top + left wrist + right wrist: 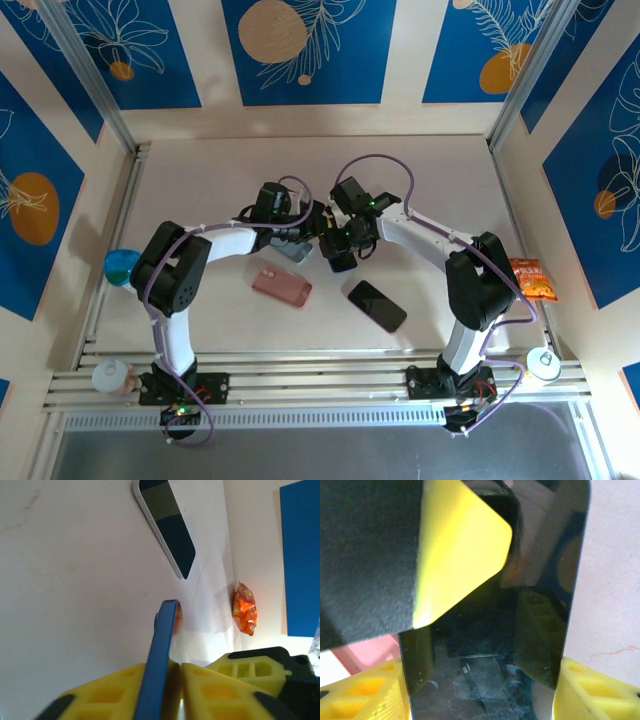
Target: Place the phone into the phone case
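Observation:
My right gripper [341, 243] is shut across the width of a dark-screened phone [485, 670], one yellow finger [592, 692] on each long edge. My left gripper [303, 232] is closing on the same phone, whose blue side stands edge-on between its yellow fingers [115, 690]. In the top view a blue case [293, 250] and the held phone [342, 262] sit close together at the table's middle, the two grippers nearly touching. The right wrist view has a left finger [455, 545] right above the phone's screen.
A second black phone [376, 305] lies flat right of centre, and appears far off in the left wrist view as phone [165, 525]. A pink case [281, 287] lies near it. An orange snack bag [533, 278] sits at the right edge, a blue ball [119, 265] at the left.

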